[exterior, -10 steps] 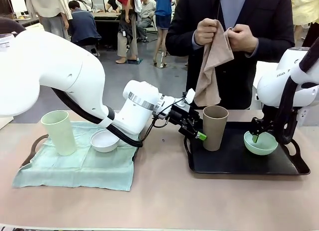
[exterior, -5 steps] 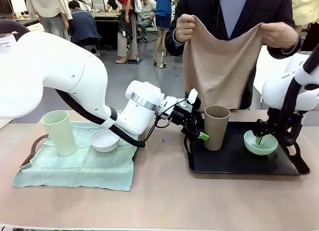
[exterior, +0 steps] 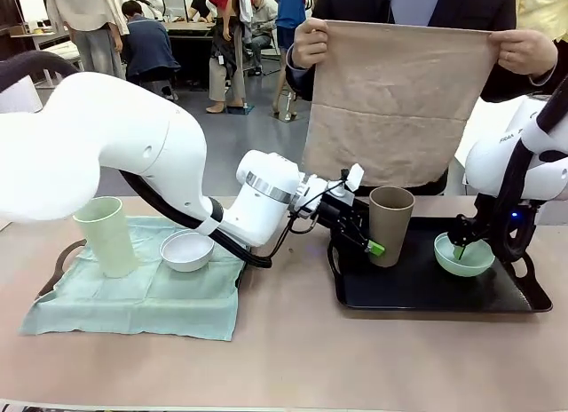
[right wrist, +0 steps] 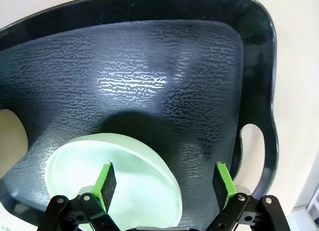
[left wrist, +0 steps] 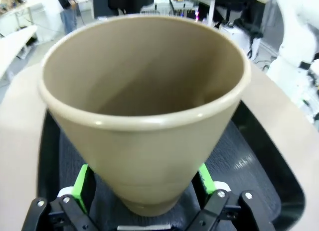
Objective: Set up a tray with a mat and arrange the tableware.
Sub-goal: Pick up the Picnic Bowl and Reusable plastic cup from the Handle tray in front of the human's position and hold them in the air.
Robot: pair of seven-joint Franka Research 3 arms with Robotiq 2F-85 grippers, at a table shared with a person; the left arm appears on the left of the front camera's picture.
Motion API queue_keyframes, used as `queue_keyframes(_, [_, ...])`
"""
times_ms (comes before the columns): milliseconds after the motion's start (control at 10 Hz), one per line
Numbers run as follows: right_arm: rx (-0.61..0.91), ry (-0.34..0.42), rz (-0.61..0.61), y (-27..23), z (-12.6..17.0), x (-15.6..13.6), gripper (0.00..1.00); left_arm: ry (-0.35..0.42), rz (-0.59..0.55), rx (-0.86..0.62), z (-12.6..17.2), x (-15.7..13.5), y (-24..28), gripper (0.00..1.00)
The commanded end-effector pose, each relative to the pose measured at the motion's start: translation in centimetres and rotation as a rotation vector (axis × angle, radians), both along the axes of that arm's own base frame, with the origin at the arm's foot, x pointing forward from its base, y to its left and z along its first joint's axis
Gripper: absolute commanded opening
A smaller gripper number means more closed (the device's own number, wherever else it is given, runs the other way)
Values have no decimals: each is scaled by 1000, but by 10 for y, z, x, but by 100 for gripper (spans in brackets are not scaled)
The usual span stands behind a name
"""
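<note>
tan-brown cup (exterior: 390, 224) and mint green bowl (exterior: 463, 255) stood on black tray (exterior: 426, 292).
left gripper (left wrist: 144, 188) spread wide around cup base; right gripper (right wrist: 164, 185) spread across bowl rim, one finger inside.

Glossy white rounded arm (exterior: 115, 154), silver wrist ring, black cables, black gripper (exterior: 359, 239) with green pads, person's dark jacket sleeves

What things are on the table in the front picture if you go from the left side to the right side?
Pale green cup → white bowl → left gripper → brown cup → mint green bowl, with the right gripper at it.
</note>
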State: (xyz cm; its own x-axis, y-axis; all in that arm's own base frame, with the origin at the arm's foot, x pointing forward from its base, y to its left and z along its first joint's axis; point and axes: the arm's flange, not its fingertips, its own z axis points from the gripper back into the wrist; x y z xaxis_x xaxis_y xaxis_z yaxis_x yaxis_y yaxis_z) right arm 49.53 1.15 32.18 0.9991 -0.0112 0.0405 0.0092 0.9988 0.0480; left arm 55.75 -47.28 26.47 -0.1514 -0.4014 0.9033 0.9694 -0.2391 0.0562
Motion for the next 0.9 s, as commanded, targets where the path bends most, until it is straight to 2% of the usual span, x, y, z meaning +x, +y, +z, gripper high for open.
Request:
queue_keyframes(0, [36, -15, 15, -6, -7, 3, 100, 3, -24, 4, -2, 7, -11, 100])
queue_keyframes(100, [38, -16, 22, -6, -8, 3, 100, 14, -26, -1, -3, 6, -12, 100])
queue_keyframes(200, [41, -16, 28, -5, -8, 3, 100, 3, -37, -14, -3, 6, -12, 81])
queue_keyframes(300, [39, -23, 43, -5, -8, 2, 93, 2, -38, -17, -3, 6, -11, 44])
queue_keyframes(400, [39, -28, 46, -5, -6, 2, 86, 3, -43, -16, -1, 6, -11, 25])
queue_keyframes(500, [38, -30, 47, -6, -5, 2, 69, 0, -42, -14, 0, 6, -10, 0])
queue_keyframes(600, [36, -32, 49, -6, -4, 2, 57, -1, -44, -15, 1, 6, -9, 0])
queue_keyframes(700, [33, -35, 51, -5, -3, 3, 39, -1, -45, -12, 2, 6, -8, 0])
queue_keyframes(800, [30, -37, 50, -5, -1, 3, 27, 1, -45, -8, 3, 6, -8, 25])
